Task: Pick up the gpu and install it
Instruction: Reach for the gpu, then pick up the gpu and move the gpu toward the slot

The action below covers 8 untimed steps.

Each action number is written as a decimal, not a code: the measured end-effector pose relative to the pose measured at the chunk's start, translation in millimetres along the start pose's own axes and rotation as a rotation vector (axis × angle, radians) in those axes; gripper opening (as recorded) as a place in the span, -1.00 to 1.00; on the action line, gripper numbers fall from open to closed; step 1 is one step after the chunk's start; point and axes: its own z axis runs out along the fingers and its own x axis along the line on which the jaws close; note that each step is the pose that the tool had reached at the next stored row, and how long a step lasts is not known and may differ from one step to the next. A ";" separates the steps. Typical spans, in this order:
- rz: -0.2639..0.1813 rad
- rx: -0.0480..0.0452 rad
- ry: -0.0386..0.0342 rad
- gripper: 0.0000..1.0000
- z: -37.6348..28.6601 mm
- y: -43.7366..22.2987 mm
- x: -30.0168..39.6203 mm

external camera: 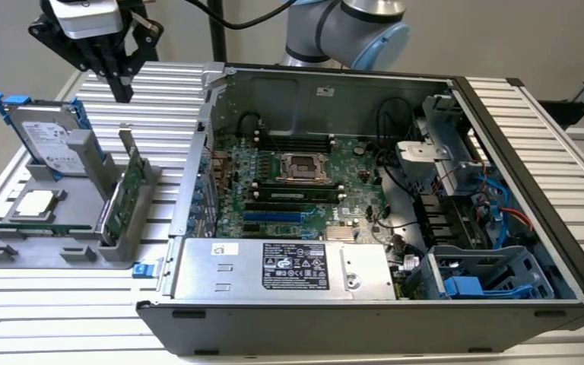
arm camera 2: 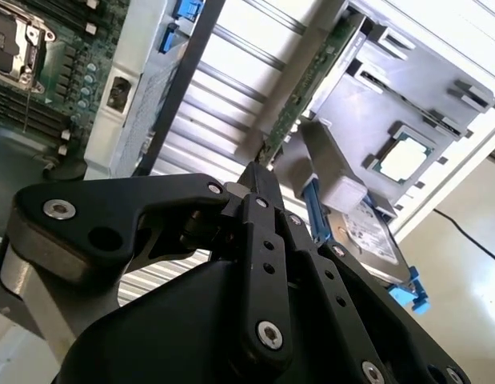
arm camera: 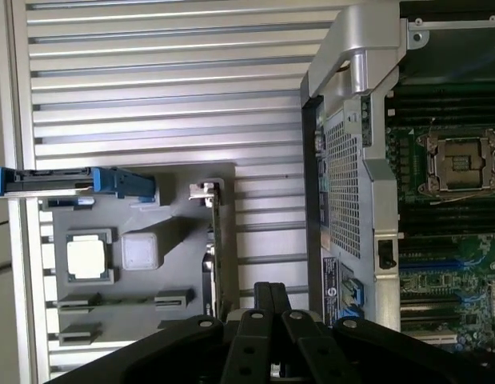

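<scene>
In the exterior view we find the gripper (external camera: 122, 93) closed and empty above the left-hand grey tray (external camera: 33, 252), while the first wrist view shows the gpu (arm camera: 218, 248) standing edge-on in it.

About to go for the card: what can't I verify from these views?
- gpu, exterior view: lower edge hidden inside the grey holder.
- gpu, first wrist view: one end covered by the pincer.
- exterior view: the pincer's upper body is cut off by the picture's top edge.
</scene>
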 end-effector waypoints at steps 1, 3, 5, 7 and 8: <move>0.000 0.0000 0.0000 -1.00 0.0 -0.1 1.0; 0.000 0.0000 0.0000 -1.00 -0.1 -0.2 3.1; 0.000 0.0000 0.0000 -1.00 -0.1 -0.4 5.1; 0.000 0.0000 0.0000 -1.00 -0.2 -0.5 7.1; 0.000 0.0000 0.0000 -1.00 -0.2 -0.6 8.2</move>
